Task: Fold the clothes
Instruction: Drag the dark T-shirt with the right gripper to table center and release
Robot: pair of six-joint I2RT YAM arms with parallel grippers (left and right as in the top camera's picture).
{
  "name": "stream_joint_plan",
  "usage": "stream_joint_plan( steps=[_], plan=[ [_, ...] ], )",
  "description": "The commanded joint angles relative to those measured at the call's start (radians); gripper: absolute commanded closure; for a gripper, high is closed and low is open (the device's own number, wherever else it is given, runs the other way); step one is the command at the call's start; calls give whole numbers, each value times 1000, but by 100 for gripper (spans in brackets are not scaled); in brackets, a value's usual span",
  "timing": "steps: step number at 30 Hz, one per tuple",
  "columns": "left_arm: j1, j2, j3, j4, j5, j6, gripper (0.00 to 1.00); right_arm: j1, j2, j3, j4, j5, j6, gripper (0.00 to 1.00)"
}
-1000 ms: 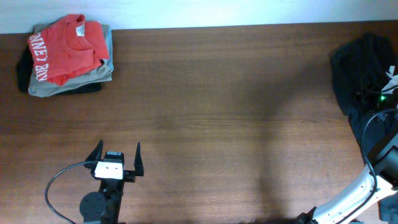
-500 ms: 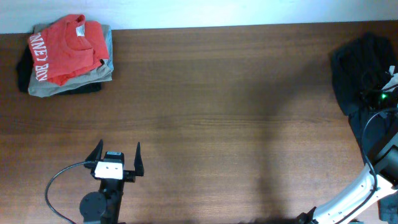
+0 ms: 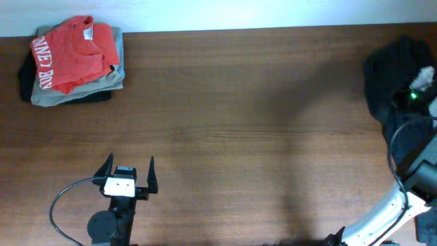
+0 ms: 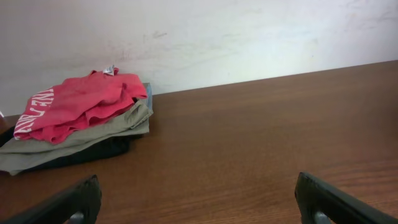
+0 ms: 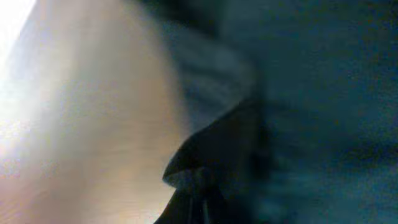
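**Dark T-shirt bunched at the right edge of the table; left claw idle and apart**

Overhead view. The soft black, very dark green T-shirt [image 3: 386, 72] lies crumpled in a heap at the far right edge of the brown wooden table [image 3: 239, 123]; no lettering shows on it here. The right claw [image 3: 415, 92] sits in or on this heap, with a small green light on the wrist beside it. Its fingers are closed on the cloth. The left claw [image 3: 130, 167] rests near the front left of the table with its two black fingers spread wide apart and nothing between them. A black cable [image 3: 61, 201] loops out from its arm.

At the far left corner, well apart from the dark T-shirt, is a stack of folded clothes. A red shirt with white letters [image 3: 68, 55] lies on top of a grey-olive folded garment [image 3: 82, 89], and a black layer [image 3: 27, 78] lies beneath.

Left wrist view. Both fingertips frame bare table, and the stack lies against the white wall [image 4: 217, 37].

Right wrist view. Blurred dark fabric fills most of the frame.
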Motion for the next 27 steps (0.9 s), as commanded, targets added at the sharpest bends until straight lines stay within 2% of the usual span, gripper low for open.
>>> stream_joint_plan(
  steps=[1,4,6,7,11,14,16,18,19,23,27],
  plan=[
    [3,-5,-4,-3,3,16,1,206,-71,41,-2,-166,36,96],
    [3,-5,-4,-3,3,16,1,459,-71,49,8,-163,47,96],
    [3,-5,-4,-3,3,16,1,686,-70,49,63,-151,119,96],
    [3,-5,-4,-3,3,16,1,749,-70,49,82,-144,139,96],
    [3,-5,-4,-3,3,16,1,1193,-70,49,200,-47,222,96],
    [3,-5,-4,-3,3,16,1,1379,-70,49,212,35,233,93],
    [3,-5,-4,-3,4,16,1,1413,-70,53,212,-8,256,93],
    [3,-5,-4,-3,3,16,1,1420,-70,79,187,-26,249,59],
    [3,-5,-4,-3,3,16,1,1413,-70,92,177,-23,248,51],
    [3,-5,-4,-3,3,16,1,1278,-70,241,-2,54,247,1],
    [3,-5,-4,-3,3,16,1,1026,-70,454,-351,62,220,1]
  ],
)
